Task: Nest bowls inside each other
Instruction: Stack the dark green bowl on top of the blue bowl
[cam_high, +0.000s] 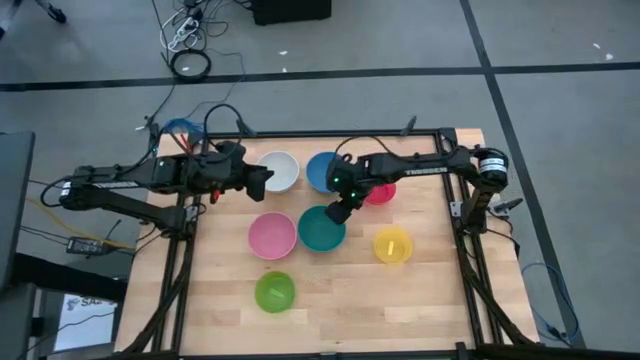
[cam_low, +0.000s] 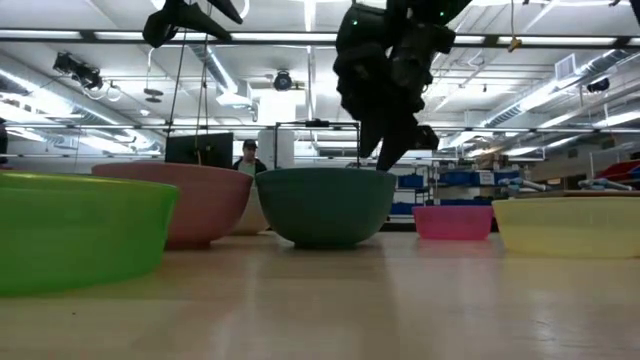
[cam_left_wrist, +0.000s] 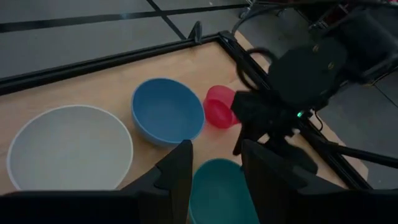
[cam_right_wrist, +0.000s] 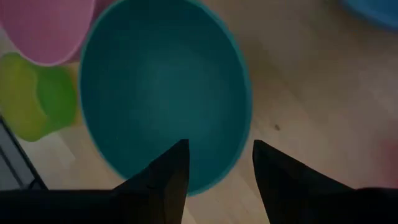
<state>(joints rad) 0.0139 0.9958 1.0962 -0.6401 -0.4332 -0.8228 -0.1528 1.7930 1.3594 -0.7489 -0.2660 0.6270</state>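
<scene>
Currently I hold right gripper (cam_right_wrist: 214, 163) spread empty over round teal plastic bowl (cam_right_wrist: 163, 87) | left gripper (cam_left_wrist: 216, 163) parted, empty | risk: finger clips rim, bowl skids into pink plastic bowl (cam_high: 271, 235).

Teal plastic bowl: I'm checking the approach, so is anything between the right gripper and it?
Nothing visible. The right gripper hangs open directly above the round teal plastic bowl's rim, with no object between them.

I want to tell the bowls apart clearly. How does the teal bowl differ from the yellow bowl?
The teal bowl looks wider than the yellow bowl. The teal bowl has the right hand with open fingers above its rim; the yellow bowl has no hand near it. The teal bowl touches the pink bowl; the yellow bowl stands apart. Both stand upright and empty.
</scene>
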